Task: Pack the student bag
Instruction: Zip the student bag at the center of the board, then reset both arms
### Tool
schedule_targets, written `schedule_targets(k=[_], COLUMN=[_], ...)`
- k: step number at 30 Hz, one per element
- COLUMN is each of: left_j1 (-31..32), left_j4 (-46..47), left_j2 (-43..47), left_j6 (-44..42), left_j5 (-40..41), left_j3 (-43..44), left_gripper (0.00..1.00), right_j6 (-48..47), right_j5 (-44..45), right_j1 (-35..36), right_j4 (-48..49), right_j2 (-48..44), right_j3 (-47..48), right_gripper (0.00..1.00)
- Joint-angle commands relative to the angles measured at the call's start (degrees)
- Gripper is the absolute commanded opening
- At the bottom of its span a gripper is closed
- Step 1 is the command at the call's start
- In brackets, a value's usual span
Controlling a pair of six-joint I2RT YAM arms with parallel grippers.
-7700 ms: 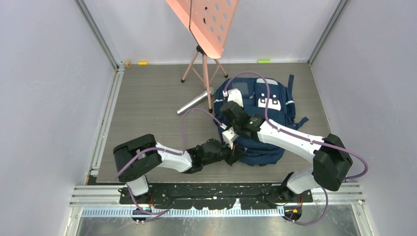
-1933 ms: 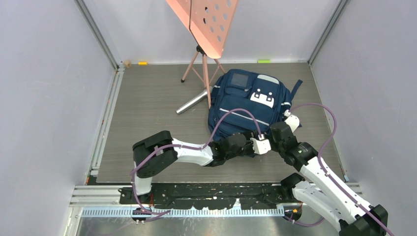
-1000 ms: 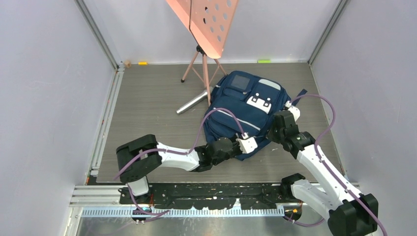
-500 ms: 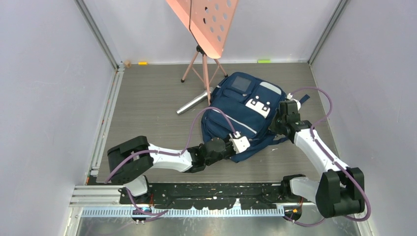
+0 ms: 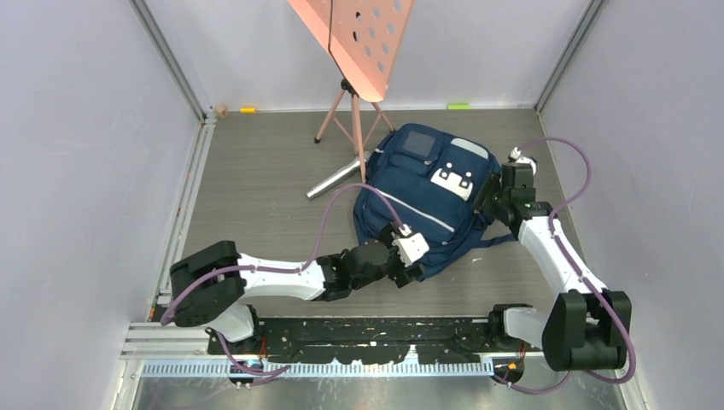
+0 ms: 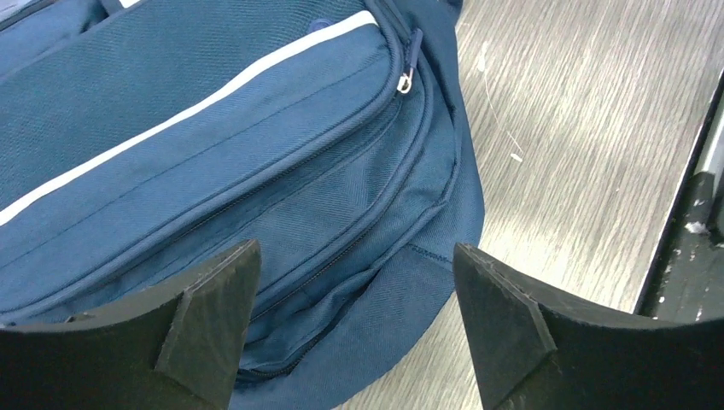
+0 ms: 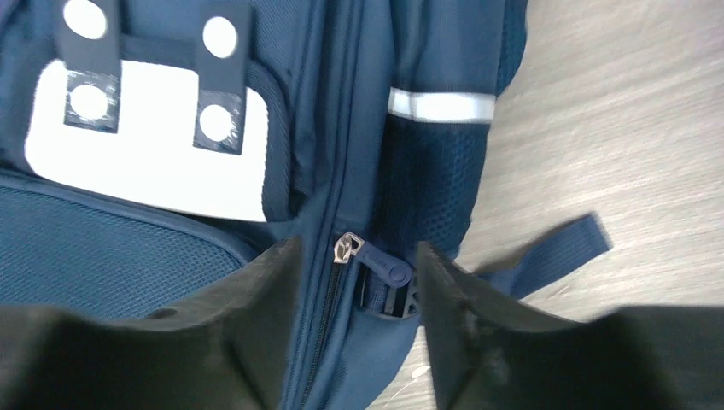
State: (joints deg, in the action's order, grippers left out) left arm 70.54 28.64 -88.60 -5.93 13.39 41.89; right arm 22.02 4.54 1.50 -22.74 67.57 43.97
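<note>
The student bag [image 5: 431, 184], navy with grey stripes and pale front patches, lies flat on the wooden floor right of centre. My left gripper [image 5: 417, 266] is at its near bottom edge. In the left wrist view that gripper [image 6: 356, 252] is open, with its jaws wide over the bag's lower seam [image 6: 213, 154] and nothing between them. My right gripper [image 5: 493, 198] sits at the bag's right side. Seen from the right wrist, it [image 7: 359, 246] is open astride a zip pull [image 7: 380, 263] on the bag [image 7: 341, 128], not touching it.
A pink music stand [image 5: 363, 34] on a tripod [image 5: 354, 120] stands just behind the bag's left corner. A silver tube [image 5: 337, 177] lies by its legs. Grey walls close in on both sides. The black mounting rail [image 5: 376, 337] runs along the near edge.
Both grippers have opened and let go of the bag. The right arm has swung back to the bag's right side. The left arm has drawn slightly left.
</note>
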Motion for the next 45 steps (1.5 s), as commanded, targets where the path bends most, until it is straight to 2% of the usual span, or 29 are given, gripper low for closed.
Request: schedule_targets(k=[1,2,4,10,15,20,23,25,33,37,45], left_j1=[-0.05,-0.37,-1.97,-12.32,-34.52,-54.13,-61.59,-61.80,-61.58,-61.58,-61.56], left_j4=[-7.16,-10.42,-18.28,-35.28,-53.32,-68.16,-73.17,-73.30,-66.77,-67.65,-67.40], left_j2=[5.44,6.30,8.05,16.54,25.67,31.76,33.11,35.26,46.96,47.24,47.10], left_j6=[4.96,5.51,9.13,20.77,31.04,27.97,23.47,22.46,19.15,19.31,19.32], left_j5=[1.21,0.74,-1.02,-2.38,-10.16,-15.35,-11.79,-4.07,6.26,8.71,6.84], left_j3=[2.02,3.23,6.25,9.97,14.05,21.91,26.22,25.83,14.49,12.94,12.63], left_gripper=[0.88,0.91,0.94,0.99,1.00,1.00,1.00,1.00,1.00,1.00,1.00], right_j6=[-3.70,-3.90,-4.15,-4.59,-4.31,-4.10,-4.43,-5.22,-7.93,-6.87,-6.33], right_j5=[-1.11,-1.42,-1.82,-0.11,0.26,1.29,2.70,3.63,7.64,9.46,9.23], right_j1=[-0.50,-0.47,-0.51,-0.50,-0.53,-0.53,-0.53,-0.53,-0.53,-0.51,-0.53], right_j4=[6.04,5.82,4.65,-1.35,-3.58,-3.50,-2.59,-1.08,3.65,3.83,3.69], right_j2=[-5.33,-6.11,-7.08,-9.88,-13.79,-19.39,-22.11,-24.44,-34.24,-35.76,-36.37], right_j3=[3.59,4.18,5.49,10.86,13.17,13.77,13.25,11.07,4.20,2.70,1.51], right_gripper=[0.66,0.71,0.76,0.81,0.85,0.88,0.88,0.88,0.89,0.89,0.89])
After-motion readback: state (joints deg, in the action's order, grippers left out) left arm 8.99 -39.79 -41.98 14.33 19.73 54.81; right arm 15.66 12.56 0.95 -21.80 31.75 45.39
